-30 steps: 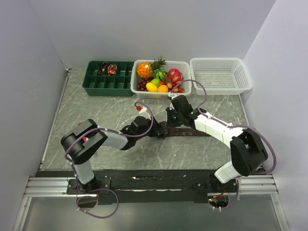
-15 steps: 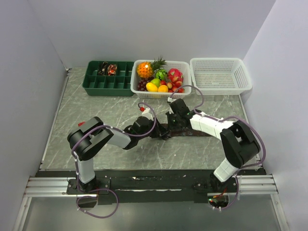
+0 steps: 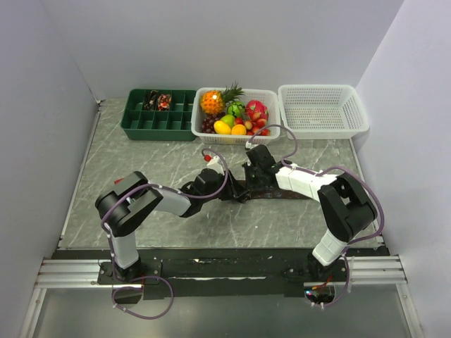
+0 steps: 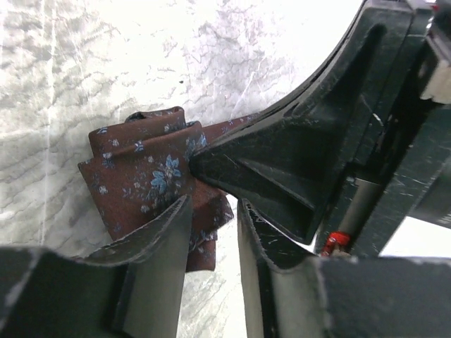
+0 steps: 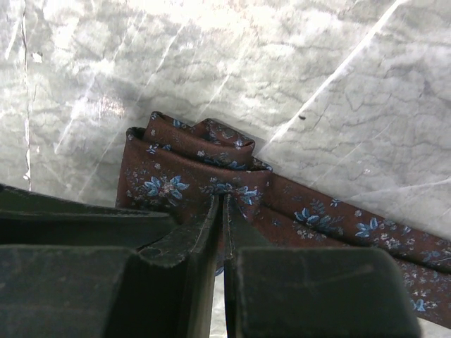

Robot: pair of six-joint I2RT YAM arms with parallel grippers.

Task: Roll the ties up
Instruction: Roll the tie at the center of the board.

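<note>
A dark brown tie (image 3: 282, 193) with small blue flowers lies across the middle of the table, its left end wound into a loose roll (image 5: 190, 165). My right gripper (image 5: 220, 201) is shut over a fold of that roll, its fingers against the fabric. In the left wrist view my left gripper (image 4: 215, 204) stands open beside the roll (image 4: 141, 169). Bare marble shows between its fingers, and the left finger (image 4: 158, 232) lies against the roll's edge. From above, both grippers (image 3: 239, 193) (image 3: 252, 184) meet at the tie's left end.
At the back left, a green compartment tray (image 3: 158, 132) holds rolled ties (image 3: 157, 101). Beside it stands a white basket (image 3: 232, 138) full of fruit, and a white mesh basket (image 3: 324, 113) at the back right. Grey walls close both sides.
My left gripper's jaws have spread apart and let go of the roll. The right arm's elbow has swung left, while its gripper has come down, already shut, onto the tie.
</note>
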